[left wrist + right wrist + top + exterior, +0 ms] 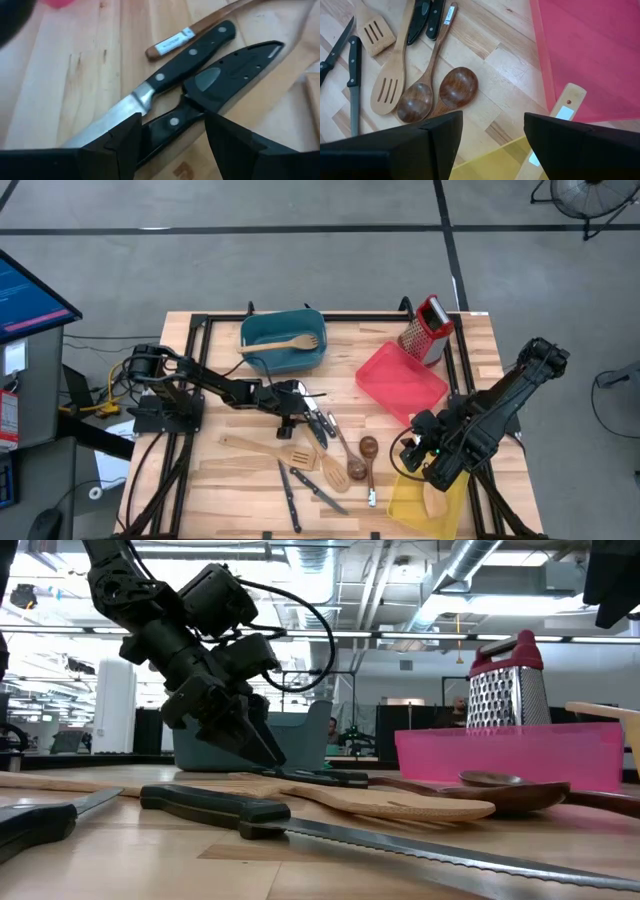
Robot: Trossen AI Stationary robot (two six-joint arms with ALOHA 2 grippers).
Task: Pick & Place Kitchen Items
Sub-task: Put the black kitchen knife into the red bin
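My left gripper (300, 408) is low over the table's middle, slanting down and open. Its fingers stand on either side of the black riveted handle (170, 122) of a knife whose blade is in a black sheath (235, 70). A bare-bladed black-handled knife (185, 55) lies beside it, flat on the wood. My right gripper (412, 448) hangs open above the yellow bin's (405, 505) far edge with nothing between its fingers. Wooden turners (387, 90), two brown spoons (440, 92) and more knives (305, 492) lie flat on the table.
A teal bin (262, 358) at the back holds a wooden fork (290, 343). A red bin (400, 385) and a steel grater (428, 330) stand at the back right. A wooden spatula (565, 107) lies in the yellow bin. A serrated knife (330, 830) lies nearest the front edge.
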